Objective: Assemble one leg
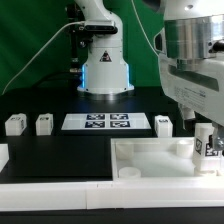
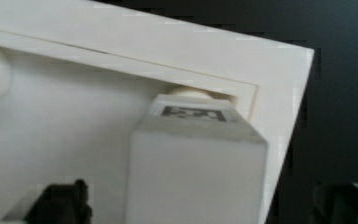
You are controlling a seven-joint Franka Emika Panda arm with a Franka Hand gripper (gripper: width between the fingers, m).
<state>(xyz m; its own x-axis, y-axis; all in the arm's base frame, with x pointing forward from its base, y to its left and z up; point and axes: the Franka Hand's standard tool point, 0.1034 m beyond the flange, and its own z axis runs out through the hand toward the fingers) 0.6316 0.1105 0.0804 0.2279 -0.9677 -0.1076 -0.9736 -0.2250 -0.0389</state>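
Leg (image 1: 204, 145) stands upright at the exterior view's right. It is a small white block with a black-and-white tag on the face toward the camera. It is over the large white tray-like piece (image 1: 145, 152), which lies on the black tabletop (image 1: 60, 150). The claw (image 1: 204, 126) hangs directly above it at the end of the arm (image 1: 190, 50). From this side I cannot tell whether the fingers touch the block.

Behind the tray-like piece the marker board (image 1: 110, 122) lies flat. A loose white block (image 1: 163, 124) sits just beside it toward the exterior view's right. A second block (image 1: 44, 124) and a third block (image 1: 15, 124) sit toward the exterior view's left, the third well apart from the board. The robot base (image 1: 103, 65) rises at the back, in front of a green backdrop (image 1: 30, 40).

In the wrist view the leg (image 2: 197, 165) runs away from the camera, with its tag showing near the far end. That end meets a round socket (image 2: 194, 97) in a corner of the tray-like piece (image 2: 87, 110), just inside the raised rim. I cannot tell whether it is seated in the socket or only resting at it.

The claw (image 2: 208, 208) is spread wide. Its dark fingers (image 2: 60, 202) show on either side of the leg, each with a clear gap to it, so it has hold of nothing.
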